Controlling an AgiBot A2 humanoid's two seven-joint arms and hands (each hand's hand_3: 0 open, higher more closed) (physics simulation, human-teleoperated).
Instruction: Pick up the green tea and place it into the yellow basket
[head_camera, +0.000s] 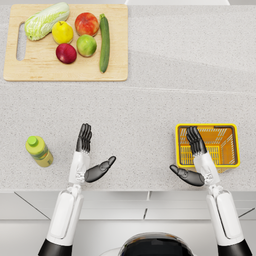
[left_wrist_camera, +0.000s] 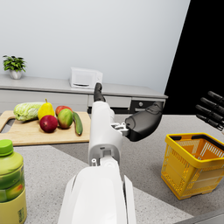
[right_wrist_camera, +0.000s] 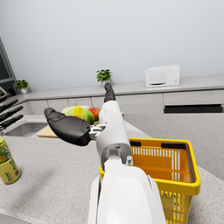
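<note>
Your left hand (head_camera: 89, 159) spread, holding nothing, just right of green tea (head_camera: 39, 151) standing upright on counter (head_camera: 150, 115). Your right hand (head_camera: 195, 160) spread too, hovering at yellow basket (head_camera: 235, 145) near-left corner, far right.

One green tea bottle (head_camera: 39, 151); one yellow basket (head_camera: 231, 131); one wooden cutting board (head_camera: 60, 71) carrying six pieces of produce (one cabbage (head_camera: 46, 20), one yellow pear (head_camera: 62, 32), one reddish peach (head_camera: 86, 23), one green apple (head_camera: 86, 45), one dark red apple (head_camera: 66, 53), one cucumber (head_camera: 104, 43)); two hands, the left hand (head_camera: 90, 157) and the right hand (head_camera: 194, 157); one microwave (left_wrist_camera: 85, 78) on the back counter; two potted plants (right_wrist_camera: 104, 75) in the right wrist view.
</note>
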